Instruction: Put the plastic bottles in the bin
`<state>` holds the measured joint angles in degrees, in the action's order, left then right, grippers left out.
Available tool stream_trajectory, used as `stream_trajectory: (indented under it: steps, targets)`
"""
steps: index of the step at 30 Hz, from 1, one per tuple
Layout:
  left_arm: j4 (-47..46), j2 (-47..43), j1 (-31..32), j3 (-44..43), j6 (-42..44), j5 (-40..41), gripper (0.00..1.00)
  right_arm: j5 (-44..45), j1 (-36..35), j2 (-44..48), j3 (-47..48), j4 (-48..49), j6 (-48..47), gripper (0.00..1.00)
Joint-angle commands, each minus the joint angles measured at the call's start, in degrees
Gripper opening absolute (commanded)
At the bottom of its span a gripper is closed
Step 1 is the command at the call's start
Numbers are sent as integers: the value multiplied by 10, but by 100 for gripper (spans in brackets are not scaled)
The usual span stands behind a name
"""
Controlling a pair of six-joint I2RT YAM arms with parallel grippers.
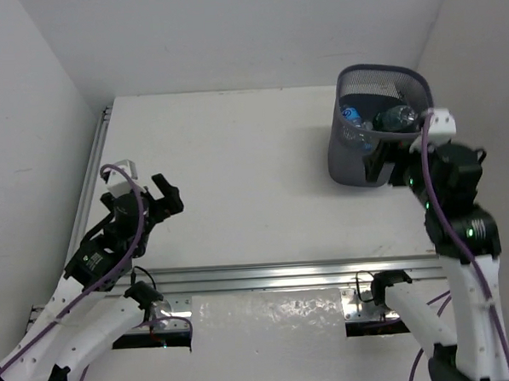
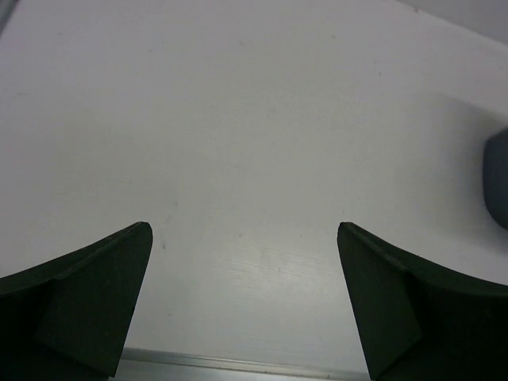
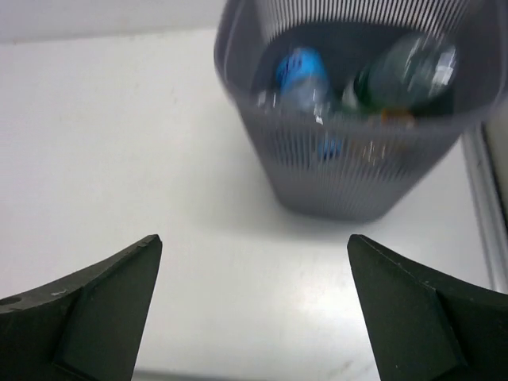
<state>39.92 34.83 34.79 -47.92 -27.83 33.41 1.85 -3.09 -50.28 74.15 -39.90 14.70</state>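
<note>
**Top view**
- Bin (image 1: pixel 356 155): stands upright at 2 o'clock on the table (image 1: pixel 245 174), close to the right side wall (image 1: pixel 478 51).
- Bottles (image 1: pixel 394 117): lie inside the bin. A blue-labelled bottle (image 1: pixel 350 115) is at the bin's 9 o'clock. No bottles are visible on the table.
- Right gripper (image 1: pixel 395 160): just beside the bin's near wall, partly hiding it.
- Left gripper (image 1: pixel 166 195): at 9 o'clock, well apart from the bin, fingers spread and holding nothing.
- Rail (image 1: pixel 284 274): runs along the near edge at 6 o'clock.

**Left wrist view**
- Left gripper (image 2: pixel 244 230): fingers wide apart over bare table (image 2: pixel 238 111).
- Dark shape (image 2: pixel 497 178): at the 3 o'clock edge. It may be the bin; I cannot tell.

**Right wrist view (blurred)**
- Right gripper (image 3: pixel 254 240): fingers apart and empty.
- Bin (image 3: pixel 349 178): at 12 o'clock, holding the blue-labelled bottle (image 3: pixel 302 75) and a clear greenish bottle (image 3: pixel 409 70).

**Judgement**
- The loading looks complete or nearly so.
- The step in hand appears to be clearing the right arm.
- A straight pull back toward 6 o'clock should avoid nudging the light mesh wall.
- The obstacles are the bin itself, the right wall and the rail.
</note>
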Motion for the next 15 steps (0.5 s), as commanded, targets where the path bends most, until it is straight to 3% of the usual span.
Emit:
stream_trajectory:
  steps: [1,3,7,10,11,15]
  targets:
    - [8,-18,-32,-28,-22,60,100,-42,-6,113,-123,4,40,99]
    - [19,-30,-31,-31,-34,89,100,-44,-6,156,-187,-21,49,99]
    - [-11,-70,-31,-17,-8,39,100,-68,-6,277,-279,-39,34,99]
    - [-23,-107,-31,3,-6,49,100,-22,-6,331,-299,-66,58,99]
    - [-34,-125,-31,14,-5,49,100,-63,-6,344,-312,-47,50,99]
    - [-45,-148,-31,27,-3,25,100,-84,-6,359,-314,-35,33,99]
